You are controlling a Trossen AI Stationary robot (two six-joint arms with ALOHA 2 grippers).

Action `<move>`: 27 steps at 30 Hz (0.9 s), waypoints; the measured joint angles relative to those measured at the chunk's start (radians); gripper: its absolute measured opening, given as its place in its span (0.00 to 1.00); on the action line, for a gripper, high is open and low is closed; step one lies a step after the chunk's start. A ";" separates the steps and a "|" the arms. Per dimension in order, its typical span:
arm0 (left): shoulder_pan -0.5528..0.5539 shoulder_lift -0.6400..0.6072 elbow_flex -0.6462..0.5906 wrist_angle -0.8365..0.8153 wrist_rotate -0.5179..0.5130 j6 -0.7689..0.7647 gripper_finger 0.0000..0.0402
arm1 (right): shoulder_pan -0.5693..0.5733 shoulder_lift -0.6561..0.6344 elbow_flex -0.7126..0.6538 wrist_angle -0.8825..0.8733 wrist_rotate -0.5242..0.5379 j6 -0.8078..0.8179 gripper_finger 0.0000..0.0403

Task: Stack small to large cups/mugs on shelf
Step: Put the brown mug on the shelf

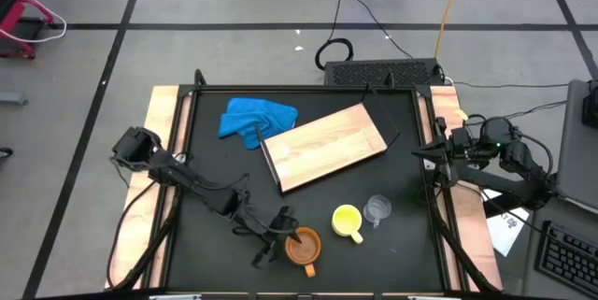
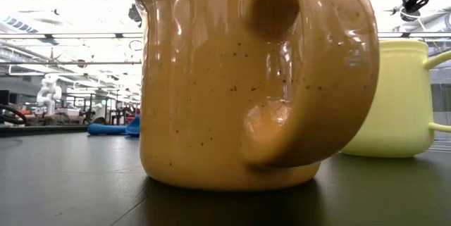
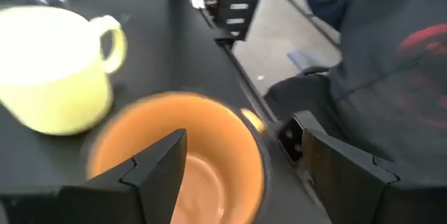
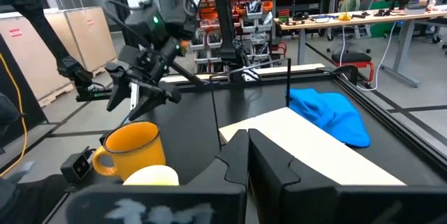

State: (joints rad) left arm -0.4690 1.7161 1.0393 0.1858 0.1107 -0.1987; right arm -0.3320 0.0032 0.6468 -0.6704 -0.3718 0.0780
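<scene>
Straddling orange mug (image 1: 302, 245) rim, left tool (image 1: 277, 235) open

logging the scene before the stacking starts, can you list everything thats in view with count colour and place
orange mug: 1, orange-brown, near edge of the table, upright, left gripper's open fingers straddling its rim
yellow mug: 1, yellow, just right of the orange mug, upright
clear cup: 1, clear, right of the yellow mug
board: 1, light wood, lying flat and angled at table centre, nothing on it
cloth: 1, blue, bunched at the board's far left end
table: 1, black top with light wood side rails
keyboard: 2, black, one on the floor beyond the table's far edge, one on the desk right of the table
left gripper: open, at the orange mug
right gripper: shut, parked over the table's right edge
</scene>
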 joint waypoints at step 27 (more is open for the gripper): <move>0.104 0.331 0.664 -0.855 0.019 0.221 0.71 | 0.000 0.000 0.000 -0.003 -0.001 0.000 0.00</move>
State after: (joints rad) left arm -0.3653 2.0468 1.7036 -0.6694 0.1296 0.0223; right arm -0.3321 0.0036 0.6472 -0.6730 -0.3723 0.0782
